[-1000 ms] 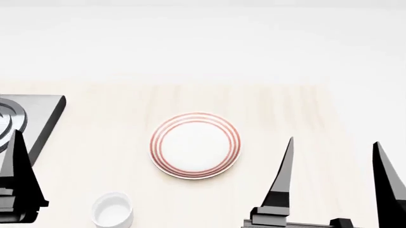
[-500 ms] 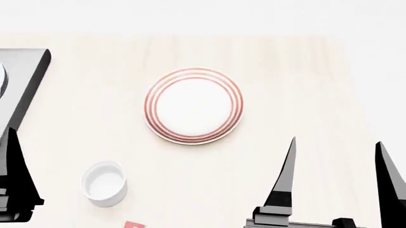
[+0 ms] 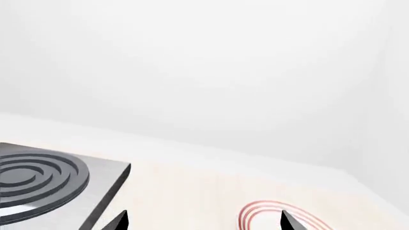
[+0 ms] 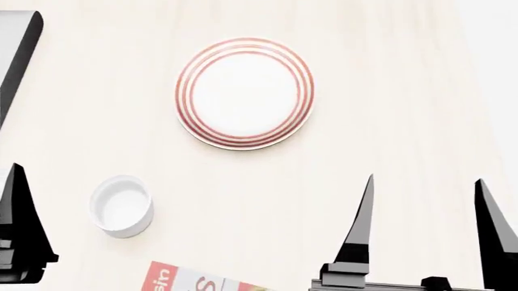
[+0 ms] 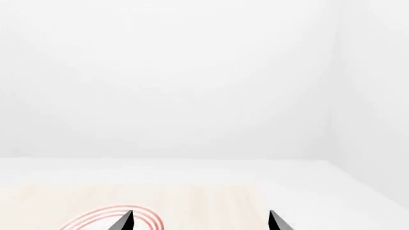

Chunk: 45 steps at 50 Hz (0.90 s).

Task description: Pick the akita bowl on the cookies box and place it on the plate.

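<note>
Nothing picked yet; right gripper (image 4: 425, 227) spread open, empty; left gripper (image 3: 203, 221) also open; plate (image 4: 244, 92) bare, ahead-left of right gripper; cookies box (image 4: 194, 280) corner visible, akita bowl unseen.

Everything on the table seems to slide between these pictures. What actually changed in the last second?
The head camera tipped downward: the plate and white cup slid up the picture, the stove slipped off at left, and the cookies box corner appeared below. Nothing was grasped or released. Both grippers, left and right, kept their places, open.
</note>
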Motion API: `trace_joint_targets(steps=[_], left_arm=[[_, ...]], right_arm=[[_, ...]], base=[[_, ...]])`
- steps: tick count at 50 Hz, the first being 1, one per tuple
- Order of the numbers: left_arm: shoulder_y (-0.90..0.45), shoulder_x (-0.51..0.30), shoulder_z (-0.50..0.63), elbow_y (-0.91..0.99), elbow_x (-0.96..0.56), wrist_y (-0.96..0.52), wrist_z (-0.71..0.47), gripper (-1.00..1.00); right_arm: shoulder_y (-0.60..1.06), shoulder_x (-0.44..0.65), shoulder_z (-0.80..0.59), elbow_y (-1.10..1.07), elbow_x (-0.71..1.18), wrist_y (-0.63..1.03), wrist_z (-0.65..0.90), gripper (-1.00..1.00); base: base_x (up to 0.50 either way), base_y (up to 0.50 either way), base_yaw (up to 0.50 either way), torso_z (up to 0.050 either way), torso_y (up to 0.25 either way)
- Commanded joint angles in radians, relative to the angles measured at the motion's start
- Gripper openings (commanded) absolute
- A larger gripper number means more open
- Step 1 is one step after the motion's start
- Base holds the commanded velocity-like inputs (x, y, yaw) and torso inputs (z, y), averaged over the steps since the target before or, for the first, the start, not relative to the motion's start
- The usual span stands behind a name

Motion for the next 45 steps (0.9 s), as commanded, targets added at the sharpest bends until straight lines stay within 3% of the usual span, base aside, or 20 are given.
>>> trace_joint_targets(steps=[1, 6, 14, 26, 34, 36, 45], left_arm=[[-0.004, -0.004, 0.003, -0.003, -0.012, -0.015, -0.009, 1.0], [-0.015, -0.006, 0.003, -0.009, -0.005, -0.042, -0.033, 1.0], [-0.054, -0.02, 0.009, -0.031, 0.018, -0.117, -0.081, 1.0], [-0.119, -0.043, 0.009, -0.064, 0.017, -0.207, -0.116, 1.0], [-0.122, -0.048, 0.011, -0.061, 0.021, -0.209, -0.12, 1.0], [-0.125, -0.05, 0.013, -0.059, 0.022, -0.209, -0.119, 1.0], [-0.117, -0.049, 0.024, -0.063, 0.017, -0.207, -0.113, 1.0]], right_arm=[[-0.001, 0.003, -0.006, 0.011, 0.011, -0.003, -0.005, 1.0], [0.007, 0.017, -0.006, 0.004, 0.048, 0.038, -0.014, 1.0], [0.094, 0.096, -0.036, -0.05, 0.128, 0.261, -0.041, 1.0], [0.204, 0.197, -0.101, -0.119, 0.138, 0.453, -0.08, 1.0], [0.289, 0.245, -0.088, -0.187, 0.262, 0.579, -0.133, 1.0], [0.338, 0.258, -0.063, -0.217, 0.369, 0.658, -0.153, 1.0], [0.462, 0.312, -0.114, -0.282, 0.559, 0.86, -0.194, 1.0]], base=[[0.0, 0.0, 0.0, 0.0, 0.0], [0.0, 0.0, 0.0, 0.0, 0.0], [0.0, 0.0, 0.0, 0.0, 0.0], [0.0, 0.0, 0.0, 0.0, 0.0], [0.0, 0.0, 0.0, 0.0, 0.0], [0.0, 0.0, 0.0, 0.0, 0.0], [0.0, 0.0, 0.0, 0.0, 0.0]])
